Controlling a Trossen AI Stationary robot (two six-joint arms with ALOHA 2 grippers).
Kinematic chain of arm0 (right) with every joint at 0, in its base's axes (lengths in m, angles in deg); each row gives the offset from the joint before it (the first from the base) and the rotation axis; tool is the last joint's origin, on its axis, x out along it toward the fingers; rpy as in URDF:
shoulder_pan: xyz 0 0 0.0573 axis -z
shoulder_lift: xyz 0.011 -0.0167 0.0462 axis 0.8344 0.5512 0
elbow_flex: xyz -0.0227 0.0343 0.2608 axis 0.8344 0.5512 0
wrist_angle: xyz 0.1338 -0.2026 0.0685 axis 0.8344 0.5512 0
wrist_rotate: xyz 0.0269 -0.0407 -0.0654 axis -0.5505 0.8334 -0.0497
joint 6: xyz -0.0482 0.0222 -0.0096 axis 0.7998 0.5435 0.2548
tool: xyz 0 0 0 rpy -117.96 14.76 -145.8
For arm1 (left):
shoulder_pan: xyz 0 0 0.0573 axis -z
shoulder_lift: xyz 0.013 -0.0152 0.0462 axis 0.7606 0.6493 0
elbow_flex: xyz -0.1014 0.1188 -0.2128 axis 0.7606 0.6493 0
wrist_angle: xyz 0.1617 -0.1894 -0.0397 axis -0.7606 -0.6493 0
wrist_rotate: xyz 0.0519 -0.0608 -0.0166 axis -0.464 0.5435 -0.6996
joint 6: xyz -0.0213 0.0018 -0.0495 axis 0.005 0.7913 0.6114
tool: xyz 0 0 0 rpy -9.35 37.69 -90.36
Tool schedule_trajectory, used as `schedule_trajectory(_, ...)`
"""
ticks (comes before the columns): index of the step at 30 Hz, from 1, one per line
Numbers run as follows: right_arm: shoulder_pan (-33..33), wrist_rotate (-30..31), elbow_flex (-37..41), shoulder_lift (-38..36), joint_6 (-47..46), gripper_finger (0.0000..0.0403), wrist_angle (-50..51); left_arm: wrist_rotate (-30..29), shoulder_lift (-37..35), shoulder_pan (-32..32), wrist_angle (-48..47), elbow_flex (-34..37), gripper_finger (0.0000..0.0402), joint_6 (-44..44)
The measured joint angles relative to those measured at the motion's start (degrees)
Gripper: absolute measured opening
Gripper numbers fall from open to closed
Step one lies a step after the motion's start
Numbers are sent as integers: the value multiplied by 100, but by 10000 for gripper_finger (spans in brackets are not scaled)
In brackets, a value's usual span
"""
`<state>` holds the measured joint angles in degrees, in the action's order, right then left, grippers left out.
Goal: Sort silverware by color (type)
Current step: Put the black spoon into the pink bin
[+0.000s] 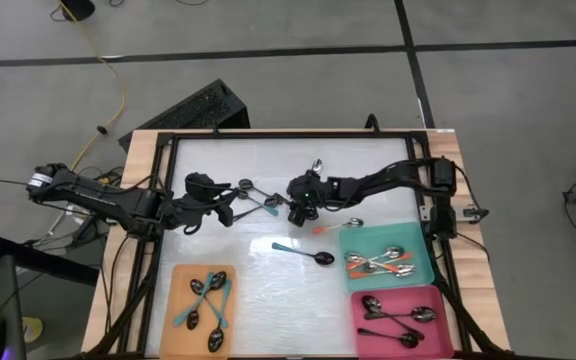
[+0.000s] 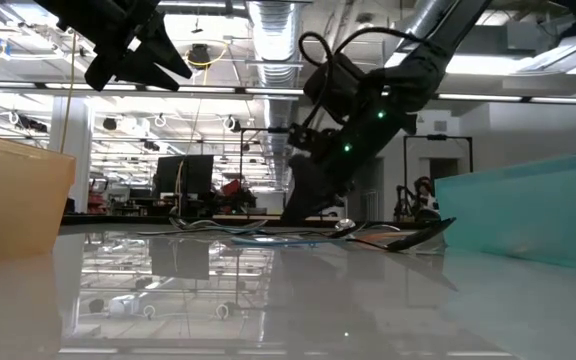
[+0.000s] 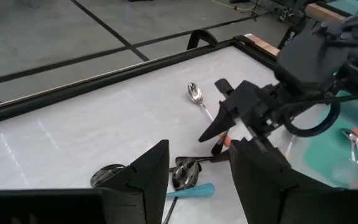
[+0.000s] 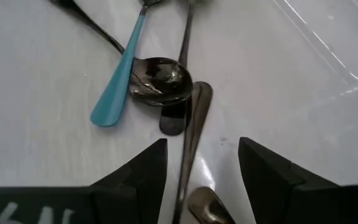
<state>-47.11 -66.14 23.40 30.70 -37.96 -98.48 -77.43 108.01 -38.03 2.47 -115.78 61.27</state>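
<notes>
A small cluster of spoons (image 1: 258, 196) lies mid-table: a teal-handled one (image 4: 120, 81), a dark bowl (image 4: 160, 81) and plain dark metal handles. My right gripper (image 4: 202, 168) hovers open just over them, slanting down from the right, with one dark handle (image 4: 192, 134) lying on the table between its fingers, untouched. My left gripper (image 3: 197, 168) waits open and raised, left of the cluster (image 1: 230, 205). Single spoons lie apart: a silver one (image 1: 317, 165), an orange-handled one (image 1: 338, 226) and a teal-handled one (image 1: 303, 252).
Three trays stand toward the near side: an orange one (image 1: 230, 330) with teal-handled spoons, a teal one (image 1: 420, 238) with orange-handled spoons, behind a pink one (image 1: 438, 335) with dark spoons. A black frame (image 1: 268, 135) borders the white work surface.
</notes>
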Motion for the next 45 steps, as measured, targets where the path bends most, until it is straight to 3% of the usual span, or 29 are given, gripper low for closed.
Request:
schedule_trajectory(12,-42,9,-21,281,-50,194,8,-2,0,1,4,0,151,0)
schedule_trajectory(22,-23,105,-23,281,-500,51,248,-2,0,1,4,0,151,0)
schedule_trajectory(26,-25,98,-23,277,-746,12,273,-2,0,1,3,0,151,-3)
schedule_trajectory(45,45,114,3,-461,-1261,2,410,-8,0,1,5,0,151,-160)
